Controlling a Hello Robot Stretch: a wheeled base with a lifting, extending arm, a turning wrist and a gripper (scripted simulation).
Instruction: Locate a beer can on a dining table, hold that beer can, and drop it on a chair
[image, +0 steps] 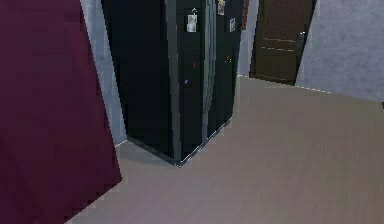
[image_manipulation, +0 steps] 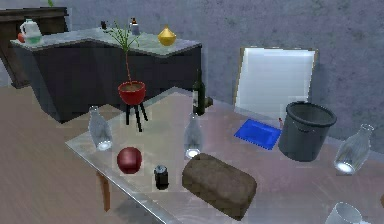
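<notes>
Going left to right in the arm side view: the glass worktop (image_manipulation: 160, 145) carries a clear bottle (image_manipulation: 98, 130) near its left corner, then a red ball-shaped thing (image_manipulation: 129, 160), and just beside that the beer can (image_manipulation: 161, 178). It's a small dark cylinder standing upright, so its long axis is vertical. It sits on the near part of the worktop, a bit left of the view's middle. Next comes another clear bottle (image_manipulation: 193, 138), with a dark wine bottle (image_manipulation: 198, 97) further back. A brown loaf (image_manipulation: 218, 183) lies just right of the can, near it but apart.

Honestly I can't tell the pincer's state, or which way the can lies from it. My guess is the reach line needs shuffling toward the can first. The loaf and the red thing crowd it on both sides, so coming in from above looks cleaner.

The forward view has a black fridge (image: 175, 75) and a dark door (image: 280, 40) past it.
</notes>
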